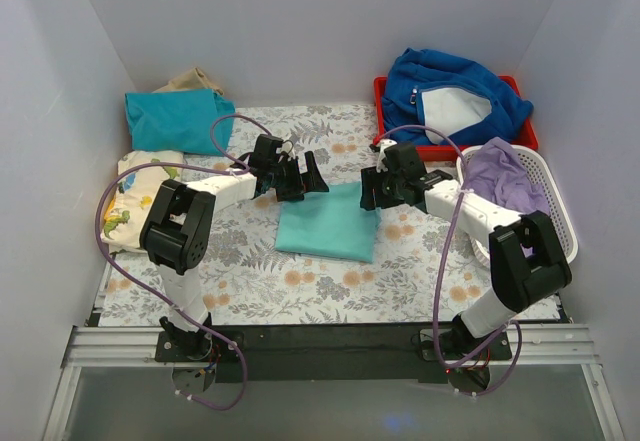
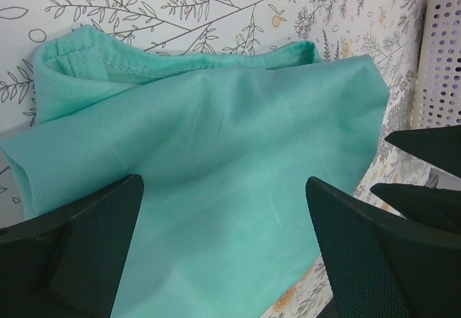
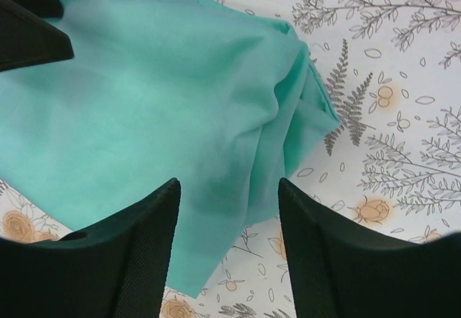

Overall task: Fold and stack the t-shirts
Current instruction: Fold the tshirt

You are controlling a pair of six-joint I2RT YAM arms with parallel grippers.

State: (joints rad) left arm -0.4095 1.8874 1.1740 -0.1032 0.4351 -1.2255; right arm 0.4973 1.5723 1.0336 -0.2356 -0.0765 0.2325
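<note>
Though folded already into rough rectangle at table centre, looks not quite tidy: mint tee [image 1: 328, 223], right edge bunched. Just above, left gripper [image 1: 300, 176] at far-left corner, jaws wide apart, empty; right gripper [image 1: 377, 189] at right edge, jaws apart, gripping nothing. Step in hand, prob.: finishing fold. Next: pinch right edge, tidy it in place. Count: 3 tees incl. dinosaur tee [image 1: 135, 196], 2 grippers, 1 blue jacket [image 1: 450, 86], 2 baskets [image 1: 560, 216].
</note>
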